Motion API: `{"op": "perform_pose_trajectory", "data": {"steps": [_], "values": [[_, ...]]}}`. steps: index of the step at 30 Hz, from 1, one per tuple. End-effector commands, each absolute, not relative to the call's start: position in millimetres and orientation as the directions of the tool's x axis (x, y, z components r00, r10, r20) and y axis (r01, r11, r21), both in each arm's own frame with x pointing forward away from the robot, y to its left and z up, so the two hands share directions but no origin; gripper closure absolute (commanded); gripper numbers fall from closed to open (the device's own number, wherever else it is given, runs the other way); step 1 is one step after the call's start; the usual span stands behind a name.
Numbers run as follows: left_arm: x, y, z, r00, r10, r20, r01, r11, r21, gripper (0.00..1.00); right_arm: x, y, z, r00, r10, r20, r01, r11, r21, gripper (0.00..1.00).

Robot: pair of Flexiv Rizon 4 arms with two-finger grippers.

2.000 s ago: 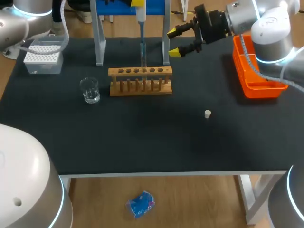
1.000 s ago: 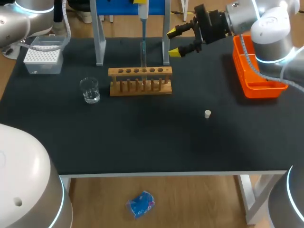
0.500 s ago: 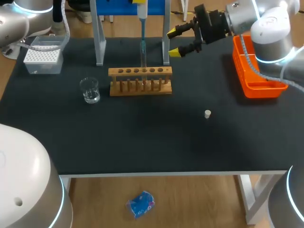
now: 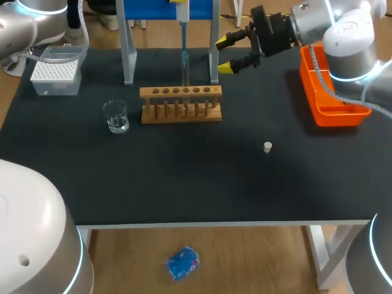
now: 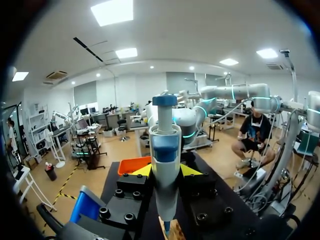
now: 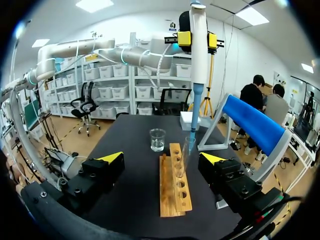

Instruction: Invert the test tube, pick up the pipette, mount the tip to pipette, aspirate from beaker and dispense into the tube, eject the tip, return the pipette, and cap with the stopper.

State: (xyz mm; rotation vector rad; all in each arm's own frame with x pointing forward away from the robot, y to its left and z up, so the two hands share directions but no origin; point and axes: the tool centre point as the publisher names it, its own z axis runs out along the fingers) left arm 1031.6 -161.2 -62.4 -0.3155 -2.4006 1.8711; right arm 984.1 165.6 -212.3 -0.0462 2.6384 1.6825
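The left hand [image 6: 198, 39] is clamped tight on the white and blue pipette [image 4: 182, 27]. It's holding it upright over the clear glass test tube [image 4: 184, 68], which stands in the light wooden rack [image 4: 180, 104] at the back of the black desk [image 4: 196, 184]. In the right wrist view the pipette's thin end looks to be right at the tube's mouth, maybe just inside, hard to say. My guess is this is the dispensing bit.

The right hand [image 4: 225, 54] is spread wide with nothing in it, hanging near the tube and not touching it.

What could go wrong: that tube is narrow. If the pipette is a bit off-centre or tilted, the tip could catch the rim and bend, or shove the tube sideways in its hole. Nothing is steadying the tube. Squirt too fast and liquid may run down the outside into the rack. If the open right hand drifts in, a finger could knock the tube or the pipette. The small white stopper [image 4: 267, 146] sits alone, well apart from the rack. It's tiny, so it looks easy to fumble or send rolling.
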Motion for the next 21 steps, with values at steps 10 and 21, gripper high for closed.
{"op": "perform_pose_trajectory", "data": {"steps": [10, 21], "values": [[1018.4, -162.3, -59.7, -0.976, 0.207, -0.06, 0.109, 0.233, -0.966, 1.0, 983.7, 165.2, -212.5, -0.999, -0.019, -0.026, -0.032, 0.421, 0.906, 0.0], [1009.5, -168.7, -59.3, -0.975, 0.213, -0.061, 0.111, 0.232, -0.966, 1.0, 983.7, 165.2, -212.5, -0.999, -0.019, -0.026, -0.032, 0.421, 0.906, 0.0]]}}
